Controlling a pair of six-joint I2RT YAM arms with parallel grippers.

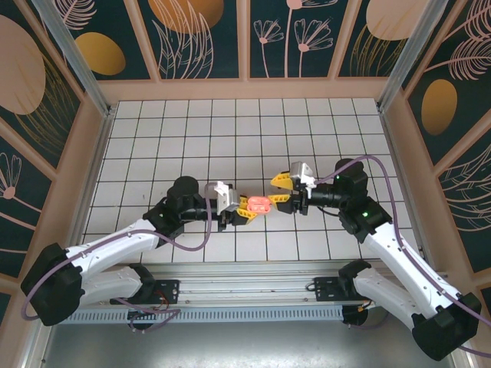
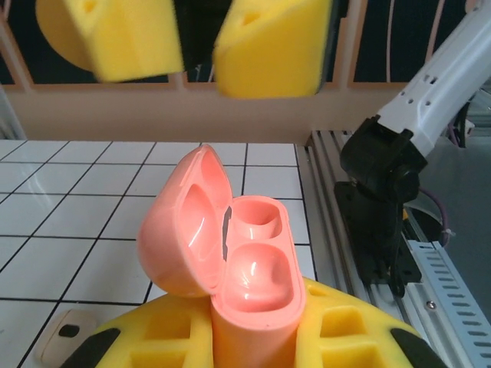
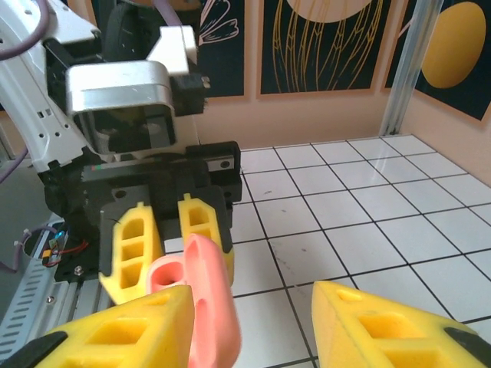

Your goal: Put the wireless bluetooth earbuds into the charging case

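The left gripper (image 1: 242, 215) is clamped on the open charging case (image 2: 257, 276) above the tabletop (image 1: 192, 130); the right gripper (image 1: 278, 192), jaws apart, waits just beside it. A nudge there could knock the lid (image 2: 178, 238) shut or twist the case loose

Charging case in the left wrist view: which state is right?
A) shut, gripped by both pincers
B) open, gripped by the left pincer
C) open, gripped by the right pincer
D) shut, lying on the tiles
B: the lid stands swung up from the pink charging case, and the base of the case is clamped in the left pincer.
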